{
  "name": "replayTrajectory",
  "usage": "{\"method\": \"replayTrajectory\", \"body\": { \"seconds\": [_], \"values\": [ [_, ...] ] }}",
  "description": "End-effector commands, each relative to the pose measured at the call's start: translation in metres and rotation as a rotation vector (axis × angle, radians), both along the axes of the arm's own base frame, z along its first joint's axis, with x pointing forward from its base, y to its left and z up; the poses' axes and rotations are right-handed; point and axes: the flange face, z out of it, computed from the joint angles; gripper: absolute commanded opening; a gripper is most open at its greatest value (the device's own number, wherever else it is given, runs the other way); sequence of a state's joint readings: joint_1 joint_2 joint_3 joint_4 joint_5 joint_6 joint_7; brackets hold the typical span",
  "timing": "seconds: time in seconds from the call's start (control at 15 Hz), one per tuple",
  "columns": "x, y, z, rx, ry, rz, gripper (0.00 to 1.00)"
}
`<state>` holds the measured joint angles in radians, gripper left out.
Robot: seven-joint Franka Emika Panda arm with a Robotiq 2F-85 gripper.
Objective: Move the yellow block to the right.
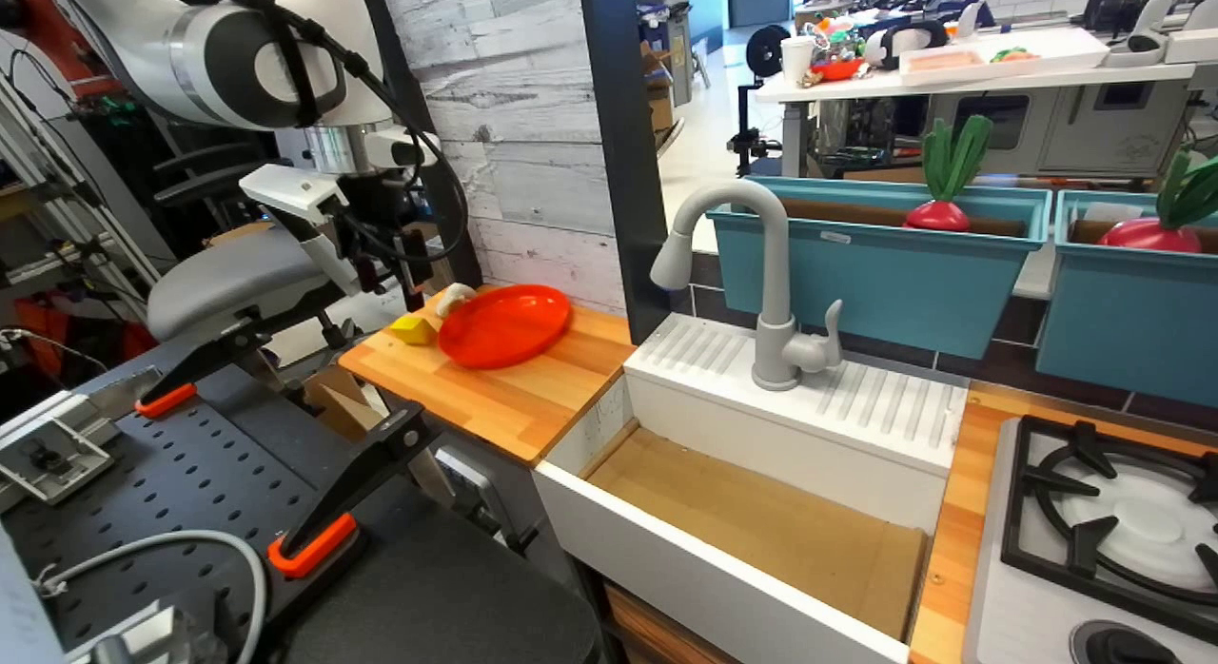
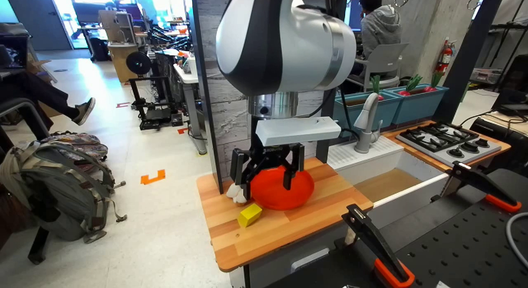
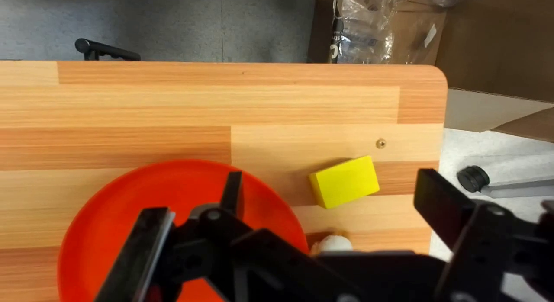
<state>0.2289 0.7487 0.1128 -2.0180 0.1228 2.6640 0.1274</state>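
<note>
Weight should be little trouble: the yellow block [image 3: 346, 184] looks light and stiff, with flat faces and crisp edges, though whether it is wood or dense foam I cannot tell. It lies on the wooden countertop [image 3: 143, 105], apart from the orange-red plate [image 3: 173, 185], at two o'clock from it in the wrist view. Near it is a pale lump [image 3: 336, 243], at six o'clock from the block in that same view.

The gripper [image 2: 267, 188] hangs above the countertop, its fingers wide apart and holding nothing. In the wrist view they face each other along the nine-to-three line, while the block's length runs slightly askew, pointing between two and three o'clock. I judge that a small wrist turn would set the pads square on the end faces; a larger turn would take the two long sides, a narrower and probably steadier hold at mid-length. Smooth faces may slip if only corners are caught, and a one-sided touch would likely slide the block. Firm pressure should do no harm.
</note>
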Motion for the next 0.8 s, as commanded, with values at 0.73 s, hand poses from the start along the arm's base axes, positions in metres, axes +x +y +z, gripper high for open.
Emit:
{"method": "replayTrajectory", "body": {
  "seconds": [0.73],
  "values": [
    [0.005, 0.038, -0.053, -0.098, -0.046, 0.04, 1.0]
  ]
}}
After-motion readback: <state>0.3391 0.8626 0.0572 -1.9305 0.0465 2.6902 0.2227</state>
